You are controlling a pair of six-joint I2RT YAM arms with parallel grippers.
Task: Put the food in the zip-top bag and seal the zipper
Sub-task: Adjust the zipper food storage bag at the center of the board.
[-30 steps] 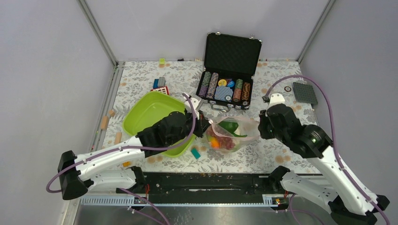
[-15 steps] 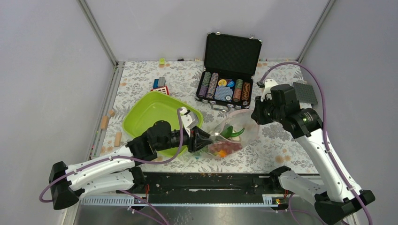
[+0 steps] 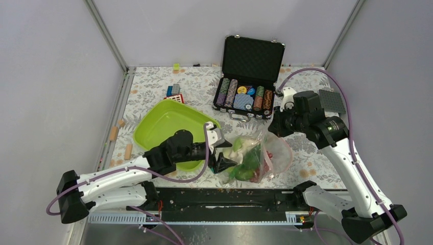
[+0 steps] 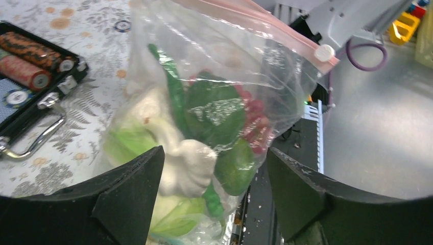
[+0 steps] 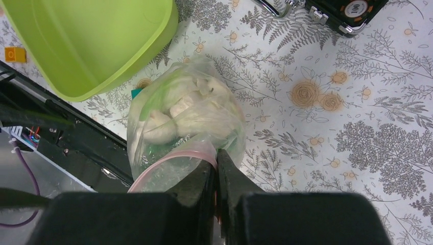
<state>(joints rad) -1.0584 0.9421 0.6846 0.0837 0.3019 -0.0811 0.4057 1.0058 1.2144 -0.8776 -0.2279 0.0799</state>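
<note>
- Two pincers meet at the zip-top bag, which is at the near edge of the counter, just right of the lime tray.
- The right pincer is clamped on the pink zipper, and the bag hangs below it.
- The left pincer gapes wide at the bag's left side, gripping nothing.
- Inside the bag are cauliflower, a green pod, a dark green fruit and grapes.

one clear zip-top bag; the food inside is too bunched to count fully, showing one white cauliflower, one green pod, one grape cluster. one lime-green tray. one open black case, four poker chip rolls. two robot arms.
</note>
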